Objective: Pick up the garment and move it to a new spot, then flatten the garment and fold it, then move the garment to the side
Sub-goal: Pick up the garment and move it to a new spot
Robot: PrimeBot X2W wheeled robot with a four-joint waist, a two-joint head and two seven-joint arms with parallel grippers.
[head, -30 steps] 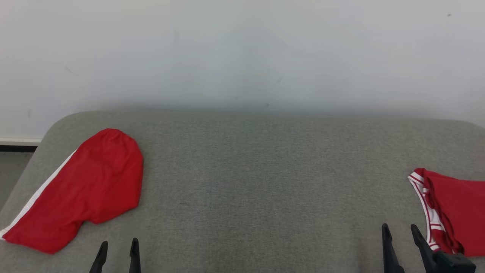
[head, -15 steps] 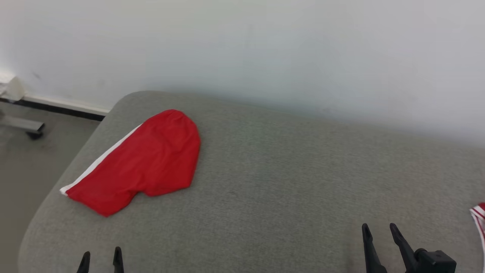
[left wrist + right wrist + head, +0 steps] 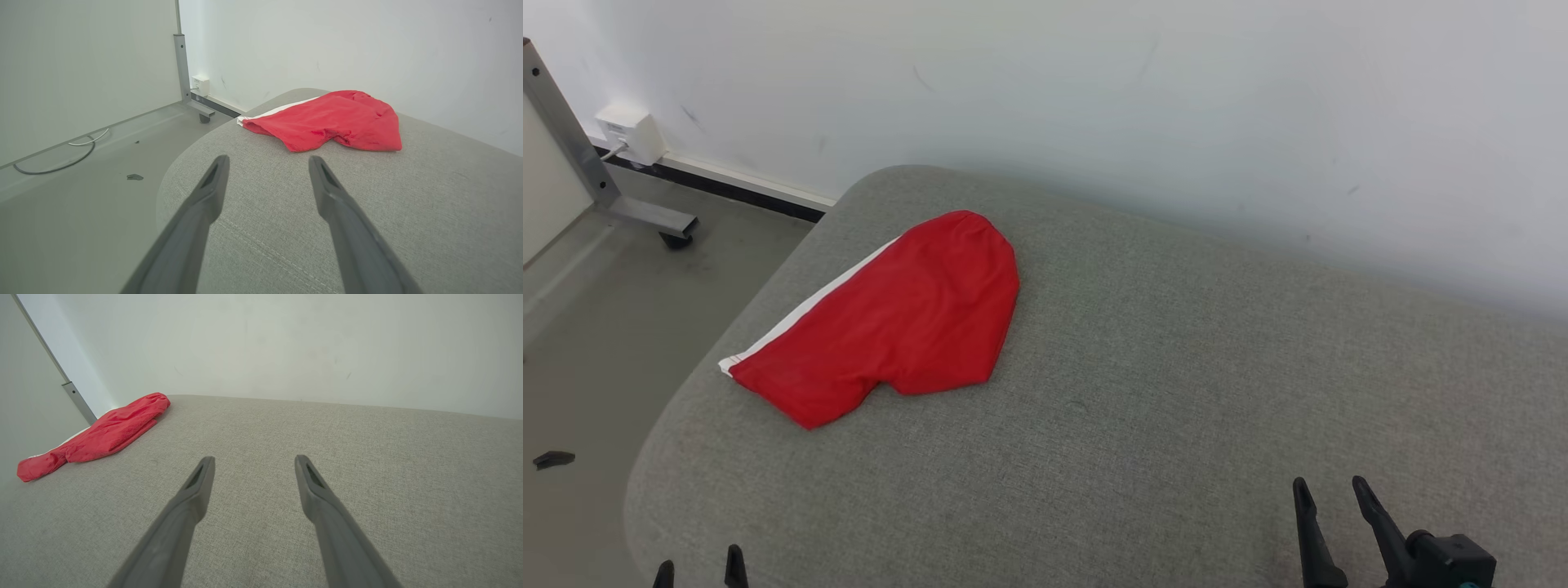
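At 7 o'clock in the head view, the left gripper [image 3: 698,563] hovers over the grey cushion's [image 3: 1176,392] near edge, fingers spread wide and empty. The red garment [image 3: 907,318], white stripe along one side, lies flat toward 10 o'clock, well apart from both grippers. At 5 o'clock, the right gripper [image 3: 1330,490] also stands wide, holding nothing.

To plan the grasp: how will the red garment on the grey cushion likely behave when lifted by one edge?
The red garment lies flat with soft wrinkles, so it is probably floppy and will hang from the pinch. It looks thin, so likely light. Pushed on the textured grey cushion, it may bunch rather than slide.
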